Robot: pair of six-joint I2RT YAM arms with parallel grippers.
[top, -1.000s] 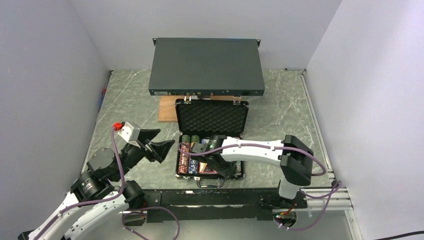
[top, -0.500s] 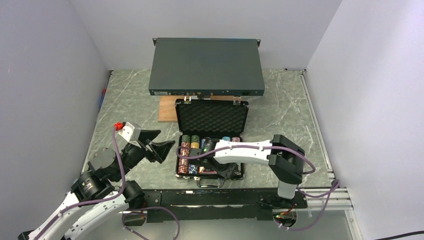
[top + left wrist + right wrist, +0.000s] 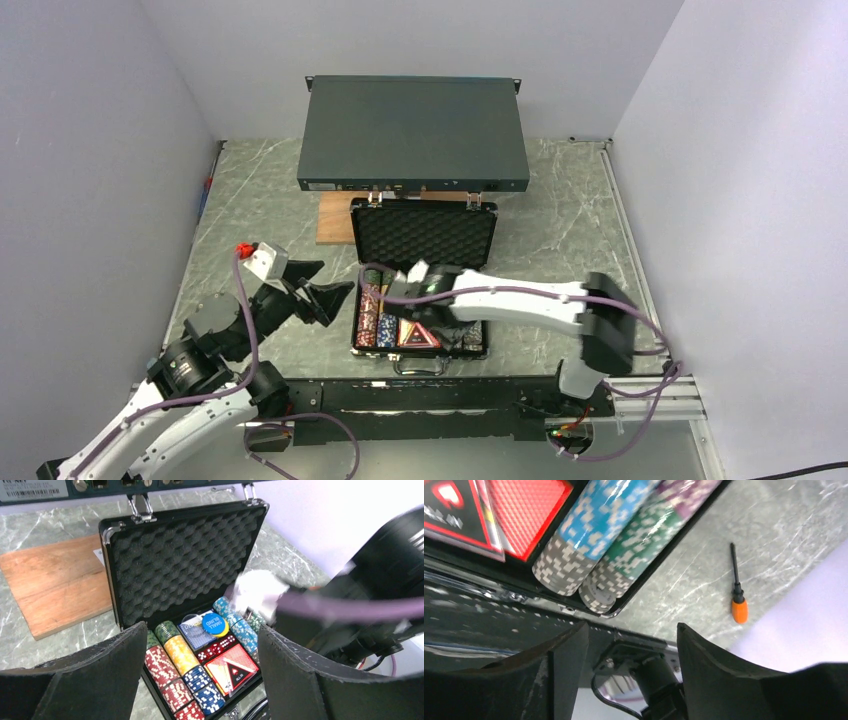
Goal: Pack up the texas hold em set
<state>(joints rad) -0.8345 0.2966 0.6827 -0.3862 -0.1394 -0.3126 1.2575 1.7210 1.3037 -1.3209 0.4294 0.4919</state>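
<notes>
The texas hold em set is a small black case standing open at the table's middle, foam lid upright. Inside lie rows of chips, a red card deck with a triangular marker on it, red dice and a blue disc. My left gripper hovers open just left of the case, nothing between its fingers. My right gripper hangs open and empty above the case's right half; its view shows the blue and green chip rows at the case's corner.
A large dark grey rack box stands behind the case. Beside the lid, a wooden board lies flat. An orange-handled screwdriver rests on the marble top near the white wall. White walls close in both sides.
My right gripper went from shut to open and rose off the case's near part, uncovering the triangular marker on the red deck. The left gripper crept slightly toward the case.
</notes>
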